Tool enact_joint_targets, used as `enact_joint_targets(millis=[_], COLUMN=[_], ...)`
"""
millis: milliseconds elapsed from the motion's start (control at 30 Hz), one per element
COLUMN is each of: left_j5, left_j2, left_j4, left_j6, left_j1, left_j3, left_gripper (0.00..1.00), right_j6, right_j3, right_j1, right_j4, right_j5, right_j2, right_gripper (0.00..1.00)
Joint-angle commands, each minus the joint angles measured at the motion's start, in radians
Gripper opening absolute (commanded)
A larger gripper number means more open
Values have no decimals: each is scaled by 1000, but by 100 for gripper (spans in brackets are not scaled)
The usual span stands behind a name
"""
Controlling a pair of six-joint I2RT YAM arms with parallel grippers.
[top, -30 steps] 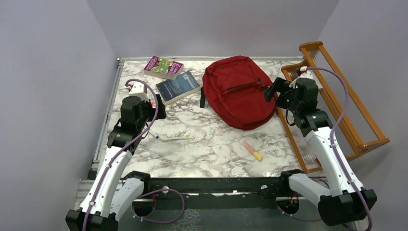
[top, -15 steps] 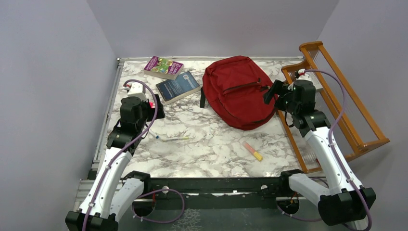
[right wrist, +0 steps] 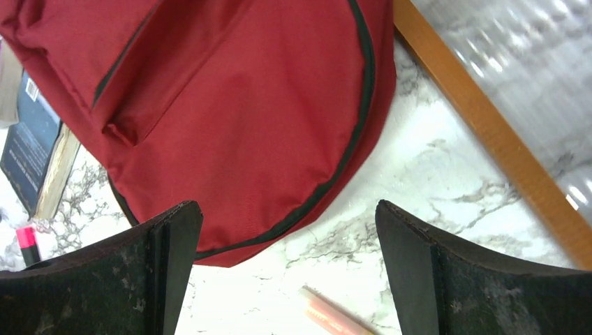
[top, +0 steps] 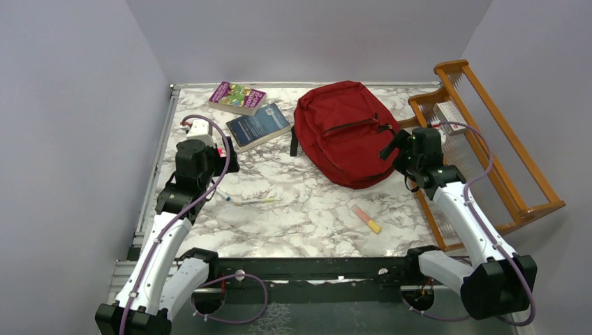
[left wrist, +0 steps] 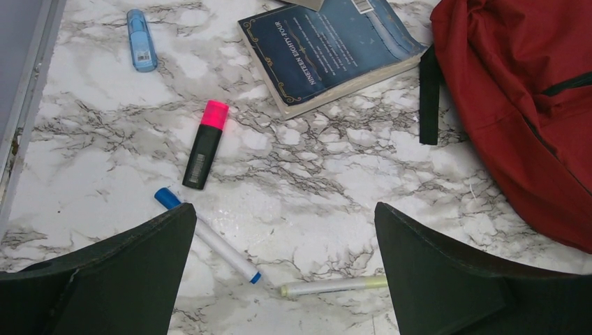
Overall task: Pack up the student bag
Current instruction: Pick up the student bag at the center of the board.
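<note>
Marble-patterned white tabletop (top: 307,202), grey-veined, enclosed by plain lilac-grey walls (top: 77,105); a wooden rack (top: 450,68) lies along its right edge. We see the student bag (top: 345,132) lying flat at the far centre-right: red fabric, black zip lines, a black strap at its left side. Both pincers stand wide and hold nothing, the left pincer (left wrist: 286,230) above scattered markers (left wrist: 204,145), the right pincer (right wrist: 290,230) above the bag's near edge.

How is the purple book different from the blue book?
The purple book has a bright, colourful cover; the blue book is dark with pale writing. The purple book lies farther back; the blue book lies nearer the red backpack. Both are closed, the purple book's near corner resting on the blue book.
</note>
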Motion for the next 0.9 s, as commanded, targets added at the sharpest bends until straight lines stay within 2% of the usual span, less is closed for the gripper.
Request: enact_joint_targets(millis=[0, 200, 400, 700, 867], left_j5=[-3, 10, 26, 50, 55], left_j2=[4, 1, 8, 27, 36], left_j4=[0, 0, 2, 4, 3], left_j6=[9, 10, 11, 16, 17], left_j1=[-5, -7, -7, -7, -8], left_j3=[9, 10, 12, 13, 13], left_gripper=[99, 99, 99, 99, 99], right_j6=[170, 291, 383, 441, 453], right_j3=[-48, -99, -196, -234, -234], right_j1=[2, 2, 3, 3, 3], right_j4=[-9, 4, 155, 370, 398], right_j5=[63, 64, 16, -37, -26], right_j2=[11, 81, 119, 225, 283], right_gripper=[100, 97, 91, 88, 84])
